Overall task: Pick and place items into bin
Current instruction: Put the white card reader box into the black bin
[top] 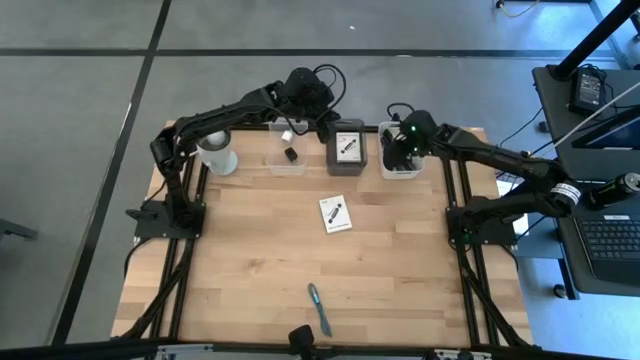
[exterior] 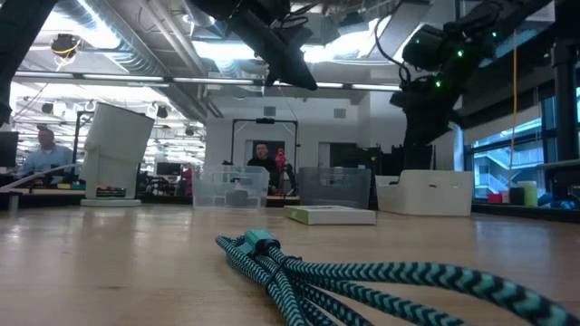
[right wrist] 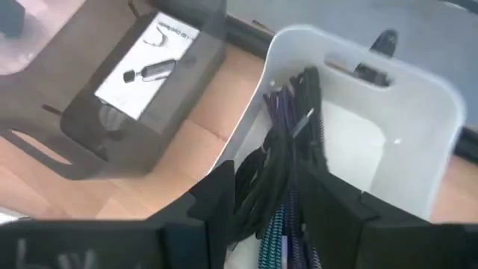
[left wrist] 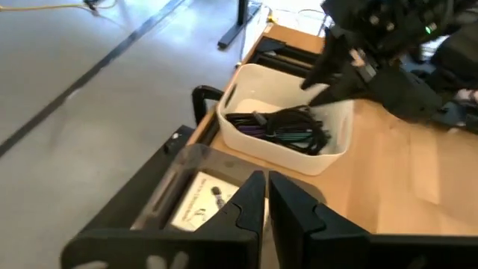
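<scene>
My right gripper (top: 400, 148) hovers open over the white bin (top: 399, 170), its fingers just above the black and purple cables (right wrist: 287, 142) lying in it. My left gripper (top: 322, 122) is shut and empty, raised above the grey bin (top: 347, 160), which holds a white card with a black part (left wrist: 200, 203). Another white card (top: 336, 214) lies flat at mid-table. A teal braided cable (exterior: 362, 272) lies near the near edge (top: 318, 308). The clear bin (top: 288, 155) holds small items.
A white round cup (top: 217, 152) stands left of the clear bin. The three bins line the far edge. Bare wood spreads around the card and the teal cable. A desk with a laptop stands off the table's right side. People show in the room beyond.
</scene>
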`<state>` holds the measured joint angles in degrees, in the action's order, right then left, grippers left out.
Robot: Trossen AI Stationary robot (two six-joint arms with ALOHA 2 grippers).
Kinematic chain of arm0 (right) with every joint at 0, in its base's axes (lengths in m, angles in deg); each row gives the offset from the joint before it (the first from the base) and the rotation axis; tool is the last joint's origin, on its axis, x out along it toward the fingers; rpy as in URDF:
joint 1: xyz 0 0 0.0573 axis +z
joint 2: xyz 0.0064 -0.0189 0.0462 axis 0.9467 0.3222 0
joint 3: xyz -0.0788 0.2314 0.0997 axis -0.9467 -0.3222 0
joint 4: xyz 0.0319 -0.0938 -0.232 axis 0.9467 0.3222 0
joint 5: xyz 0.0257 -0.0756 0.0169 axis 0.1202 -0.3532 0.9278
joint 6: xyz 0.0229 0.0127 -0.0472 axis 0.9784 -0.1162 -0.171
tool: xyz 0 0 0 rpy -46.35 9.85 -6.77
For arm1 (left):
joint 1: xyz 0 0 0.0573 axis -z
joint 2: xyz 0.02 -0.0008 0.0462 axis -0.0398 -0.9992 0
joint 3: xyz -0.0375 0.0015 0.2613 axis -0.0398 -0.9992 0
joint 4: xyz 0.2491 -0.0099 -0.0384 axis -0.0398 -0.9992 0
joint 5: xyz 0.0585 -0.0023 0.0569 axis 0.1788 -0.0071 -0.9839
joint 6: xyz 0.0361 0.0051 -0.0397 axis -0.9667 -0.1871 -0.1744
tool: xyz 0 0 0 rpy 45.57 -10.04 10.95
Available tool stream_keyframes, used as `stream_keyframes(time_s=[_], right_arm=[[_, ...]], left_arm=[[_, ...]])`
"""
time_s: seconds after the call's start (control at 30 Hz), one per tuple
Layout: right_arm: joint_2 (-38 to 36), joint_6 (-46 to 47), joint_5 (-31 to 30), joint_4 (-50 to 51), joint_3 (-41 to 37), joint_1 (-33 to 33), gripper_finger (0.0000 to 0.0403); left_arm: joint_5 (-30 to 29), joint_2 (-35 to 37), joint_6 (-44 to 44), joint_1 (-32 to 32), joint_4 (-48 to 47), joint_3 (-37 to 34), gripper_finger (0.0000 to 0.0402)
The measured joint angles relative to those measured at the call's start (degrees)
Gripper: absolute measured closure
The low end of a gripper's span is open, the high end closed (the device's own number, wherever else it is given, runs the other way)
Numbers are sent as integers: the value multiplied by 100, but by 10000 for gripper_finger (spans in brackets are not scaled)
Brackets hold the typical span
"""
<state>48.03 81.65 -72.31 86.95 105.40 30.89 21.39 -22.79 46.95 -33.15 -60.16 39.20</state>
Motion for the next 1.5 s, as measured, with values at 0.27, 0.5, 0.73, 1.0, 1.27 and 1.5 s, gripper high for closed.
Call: stream_keyframes(time_s=[0.27, 0.5, 0.73, 1.0, 1.27, 1.5], right_arm=[[-580, -269, -343, 1347, 534, 0, 261], [-2450, 260, 289, 1319, 42, 205, 302], [-3241, 574, 1415, 619, -266, 831, 337], [-2908, 509, 1722, 525, -518, 1908, 365], [-2705, 838, 1717, -164, -799, 2605, 375], [-2329, 1146, 1716, -1152, -797, 3042, 375]], left_arm=[[-420, 0, 571, 275, -428, 0, 399], [-1607, 76, 1107, 1196, -690, -2, 399], [-2487, 92, 1532, 2250, -671, -2, 399], [-3021, 96, 1883, 3229, -935, -76, 399], [-3398, 233, 3091, 4070, -1017, -1099, 399], [-3529, 882, 4122, 4405, -509, -2463, 400]])
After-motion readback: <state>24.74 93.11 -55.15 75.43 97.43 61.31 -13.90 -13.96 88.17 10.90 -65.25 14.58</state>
